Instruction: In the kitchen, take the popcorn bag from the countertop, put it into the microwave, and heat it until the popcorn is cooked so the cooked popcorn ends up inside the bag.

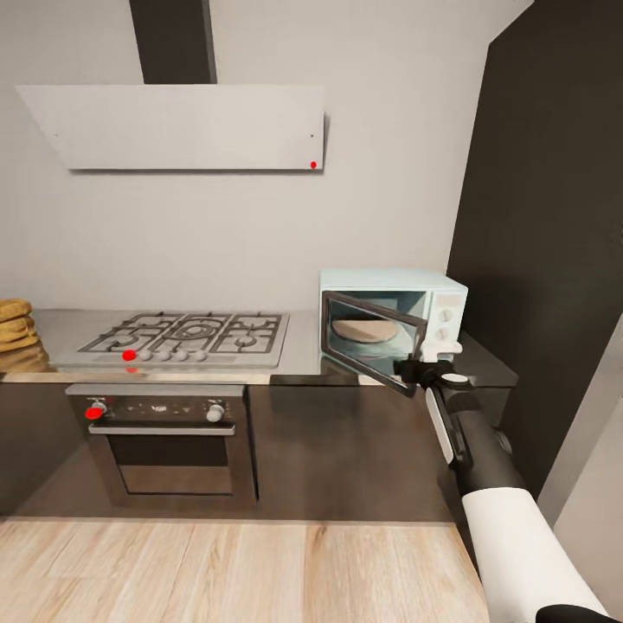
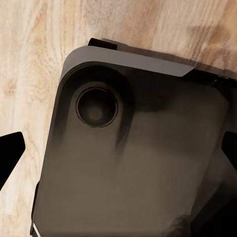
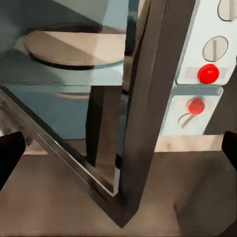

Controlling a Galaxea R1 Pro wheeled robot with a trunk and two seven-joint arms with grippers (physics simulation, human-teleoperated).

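Observation:
The pale mint-blue microwave [image 1: 394, 316] stands on the grey countertop [image 1: 298, 350] at the right, its dark glass door [image 1: 372, 342] swung partly open. A tan turntable [image 1: 365, 330] lies inside. My right gripper [image 1: 426, 372] is open at the door's free edge; in the right wrist view the door edge [image 3: 143, 113] stands between the spread fingertips [image 3: 10, 153] of this gripper [image 3: 120, 150]. The popcorn bag [image 1: 14, 324], tan-brown, sits at the countertop's far left, cut off by the picture's edge. My left gripper [image 2: 120, 153] hangs open over the robot's dark base [image 2: 133, 148].
A gas hob [image 1: 186, 336] is set into the counter, with a built-in oven [image 1: 164, 437] below and a hood [image 1: 182, 125] above. A tall dark cabinet [image 1: 545, 216] stands right of the microwave. The control panel's red dot [image 3: 208, 73] is beside the door. Wood floor [image 1: 216, 567] lies in front.

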